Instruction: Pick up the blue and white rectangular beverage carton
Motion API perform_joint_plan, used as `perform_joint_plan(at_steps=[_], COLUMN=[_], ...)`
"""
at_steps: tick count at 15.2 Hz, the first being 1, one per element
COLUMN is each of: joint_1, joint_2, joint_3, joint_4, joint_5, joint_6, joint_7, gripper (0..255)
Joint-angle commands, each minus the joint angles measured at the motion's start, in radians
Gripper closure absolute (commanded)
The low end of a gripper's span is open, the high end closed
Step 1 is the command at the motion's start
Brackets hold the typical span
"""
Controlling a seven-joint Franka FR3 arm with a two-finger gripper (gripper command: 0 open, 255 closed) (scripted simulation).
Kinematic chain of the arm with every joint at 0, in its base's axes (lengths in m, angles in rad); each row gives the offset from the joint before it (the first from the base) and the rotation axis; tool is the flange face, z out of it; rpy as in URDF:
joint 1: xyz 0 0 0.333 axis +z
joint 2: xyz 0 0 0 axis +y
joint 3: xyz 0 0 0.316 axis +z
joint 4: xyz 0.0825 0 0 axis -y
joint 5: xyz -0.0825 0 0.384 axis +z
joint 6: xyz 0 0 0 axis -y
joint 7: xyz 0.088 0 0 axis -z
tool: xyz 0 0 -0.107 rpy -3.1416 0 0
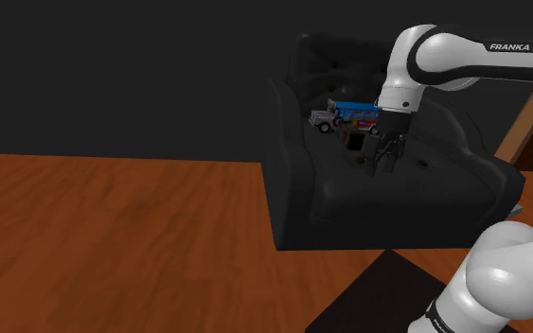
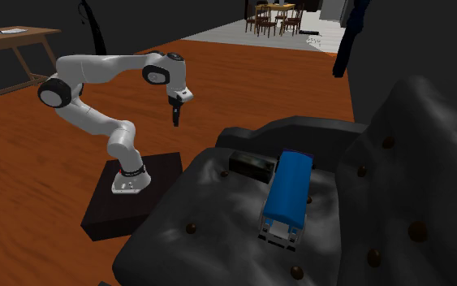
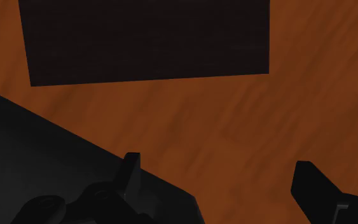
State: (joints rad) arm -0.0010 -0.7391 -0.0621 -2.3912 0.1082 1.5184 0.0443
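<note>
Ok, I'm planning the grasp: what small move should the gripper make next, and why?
Probably move across toward the carton, not down yet. The open gripper hangs over the floor, short of the armchair where the carton lies.

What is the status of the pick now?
Black gripper jaws open, empty, over brown floor. Blue and white rectangular carton lies on dark armchair. Small dark box beside it.

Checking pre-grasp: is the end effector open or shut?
Open. In the wrist view the end effector has its two black fingers standing well apart, with wooden floor between them and nothing clasped.
</note>
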Motion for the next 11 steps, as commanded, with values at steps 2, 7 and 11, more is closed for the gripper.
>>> perform_joint_plan(at_steps=[2,7,11], joint_1=[-0.008,-0.046,-0.072], joint_2=[0.031,0.186,0.308], joint_3=[-0.008,-0.047,-0.079], joint_4=[0.017,0.115,0.209], joint_5=[-0.01,-0.052,-0.077], joint_6=[0.017,0.088,0.13], joint_7=[-0.002,-0.006,-0.007], gripper=[0,0,0])
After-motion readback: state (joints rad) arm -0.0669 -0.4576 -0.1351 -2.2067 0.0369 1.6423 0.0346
